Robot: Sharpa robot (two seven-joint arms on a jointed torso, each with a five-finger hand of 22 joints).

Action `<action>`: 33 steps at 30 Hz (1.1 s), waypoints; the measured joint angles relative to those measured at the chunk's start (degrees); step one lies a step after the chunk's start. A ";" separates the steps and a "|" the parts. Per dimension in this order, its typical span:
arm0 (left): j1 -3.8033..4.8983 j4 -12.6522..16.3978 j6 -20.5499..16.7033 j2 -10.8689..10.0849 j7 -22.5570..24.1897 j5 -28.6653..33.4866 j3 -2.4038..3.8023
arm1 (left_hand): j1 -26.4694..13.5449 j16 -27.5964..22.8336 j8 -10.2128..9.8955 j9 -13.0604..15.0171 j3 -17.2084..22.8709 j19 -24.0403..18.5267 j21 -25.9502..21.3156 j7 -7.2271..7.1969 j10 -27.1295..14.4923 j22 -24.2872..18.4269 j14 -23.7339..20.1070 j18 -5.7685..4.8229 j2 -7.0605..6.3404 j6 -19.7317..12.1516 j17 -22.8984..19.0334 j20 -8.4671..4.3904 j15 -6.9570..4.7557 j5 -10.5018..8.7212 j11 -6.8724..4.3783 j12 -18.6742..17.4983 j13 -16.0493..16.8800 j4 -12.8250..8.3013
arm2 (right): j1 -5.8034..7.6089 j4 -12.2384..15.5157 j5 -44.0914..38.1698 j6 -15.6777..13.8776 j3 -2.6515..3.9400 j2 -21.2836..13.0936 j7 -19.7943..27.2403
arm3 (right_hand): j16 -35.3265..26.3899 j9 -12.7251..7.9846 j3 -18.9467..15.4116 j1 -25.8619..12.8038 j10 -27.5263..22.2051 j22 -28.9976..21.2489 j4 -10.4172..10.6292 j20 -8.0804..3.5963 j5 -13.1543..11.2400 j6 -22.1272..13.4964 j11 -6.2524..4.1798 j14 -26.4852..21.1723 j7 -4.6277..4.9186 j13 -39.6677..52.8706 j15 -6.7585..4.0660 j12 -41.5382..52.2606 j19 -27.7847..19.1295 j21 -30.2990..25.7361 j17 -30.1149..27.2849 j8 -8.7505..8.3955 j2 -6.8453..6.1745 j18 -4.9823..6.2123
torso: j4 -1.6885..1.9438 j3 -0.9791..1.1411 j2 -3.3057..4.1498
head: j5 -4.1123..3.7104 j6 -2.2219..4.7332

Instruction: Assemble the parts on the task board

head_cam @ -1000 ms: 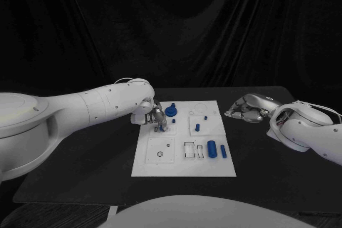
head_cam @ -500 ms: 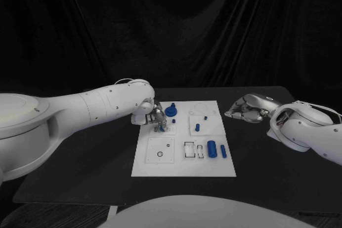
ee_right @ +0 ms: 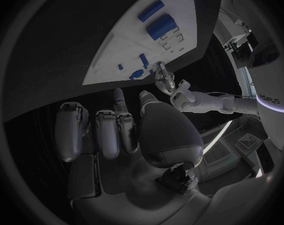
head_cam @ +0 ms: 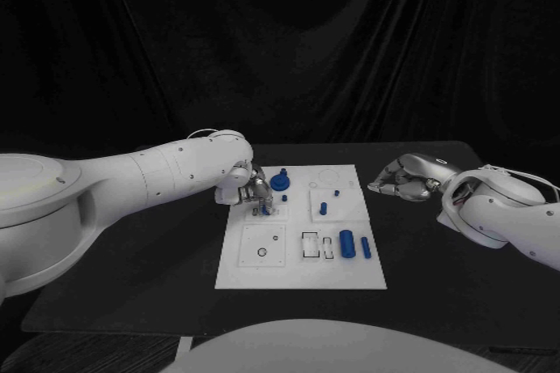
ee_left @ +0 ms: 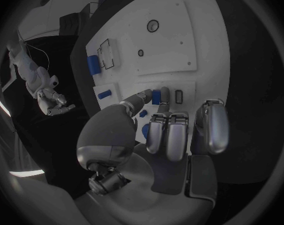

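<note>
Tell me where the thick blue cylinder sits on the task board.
In the head view the thick blue cylinder lies on the task board near its right edge, between an outlined rectangular slot to its left and a thinner blue rod to its right.

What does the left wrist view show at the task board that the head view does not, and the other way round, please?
The left wrist view shows more clearly a small blue part pinched at the left hand's fingertips, beside a dark slot in the board. The head view alone shows the long blue pin near the board's right edge. Both show the task board, its large blue cylinder and the right hand.
</note>
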 measured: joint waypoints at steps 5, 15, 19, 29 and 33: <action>0.00 0.00 -0.21 0.00 0.00 0.04 0.01 | 0.04 0.00 -0.07 -0.01 -0.47 0.00 0.00 0.01 0.00 0.00 0.00 0.00 0.27 -0.01 0.00 0.00 0.00 -0.34 0.00 0.00 0.00 0.47 | -0.07 -0.02 0.00 0.05 0.00 0.08 -0.01 | 0.00 0.00 0.00 0.00 0.00 0.00 0.00 0.00 0.00 0.00 0.00 0.00 0.00 0.00 0.00 0.00 0.00 0.00 0.00 0.00 0.00 0.00 | -0.01 0.00 0.02 | 0.08 0.00; -0.04 0.03 -0.24 0.08 -0.01 -0.73 0.07 | 0.00 0.00 -1.51 -0.56 -3.64 -0.52 -0.66 0.00 0.00 0.00 0.00 -0.01 0.93 0.00 0.00 0.29 0.00 -2.97 0.00 0.00 0.00 2.53 | -0.14 0.00 0.00 0.20 0.00 0.10 -0.02 | -0.02 0.00 0.00 0.00 0.00 0.00 0.00 0.00 0.00 0.00 0.00 0.00 0.00 -0.01 0.00 0.00 0.00 -0.05 0.00 0.00 0.00 0.00 | 0.01 0.00 0.02 | 0.04 0.00; -0.15 -0.01 -0.21 0.13 -0.01 -1.69 0.10 | 0.21 0.00 -2.01 -0.99 -4.81 -0.61 -0.66 -0.01 0.00 -0.01 0.00 -0.01 1.15 0.01 0.00 0.19 0.00 -4.56 0.00 0.00 0.00 3.23 | -0.16 0.02 0.00 0.27 0.00 0.10 -0.03 | -0.22 0.00 0.00 0.00 0.00 0.00 0.00 0.00 0.00 0.00 0.00 0.00 0.00 -0.01 0.00 0.00 0.00 -0.22 0.00 0.00 0.00 0.00 | 0.01 0.00 0.00 | 0.04 0.00; -0.41 0.05 -0.28 0.27 0.04 -3.00 0.12 | -0.04 0.00 -2.67 -1.46 -6.27 -0.61 -0.66 0.02 0.00 -0.01 0.00 0.00 1.37 0.07 0.00 0.20 0.00 -6.20 0.00 0.00 0.00 4.36 | -0.27 0.02 0.00 0.40 0.00 0.12 -0.04 | -0.22 0.00 0.00 0.00 0.00 0.02 0.00 0.00 0.00 0.00 0.00 0.00 0.00 -0.01 0.00 0.00 0.00 -0.22 0.00 0.00 0.00 0.00 | -0.01 0.00 0.03 | 0.20 0.00; -0.50 0.15 -0.33 0.28 0.05 -3.26 0.10 | -0.45 0.00 -2.67 -1.56 -6.97 -0.61 -0.66 -0.09 0.00 -0.01 0.00 0.00 1.39 0.77 0.00 0.19 0.00 -6.84 0.00 0.00 0.00 5.00 | -0.36 0.02 0.00 0.45 0.00 0.13 -0.04 | -0.22 0.00 0.00 0.00 0.00 0.04 0.00 0.00 0.00 0.00 0.00 0.00 0.00 -0.01 0.00 0.00 0.00 -0.22 0.00 0.00 0.00 0.00 | -0.01 0.00 0.04 | 0.20 0.00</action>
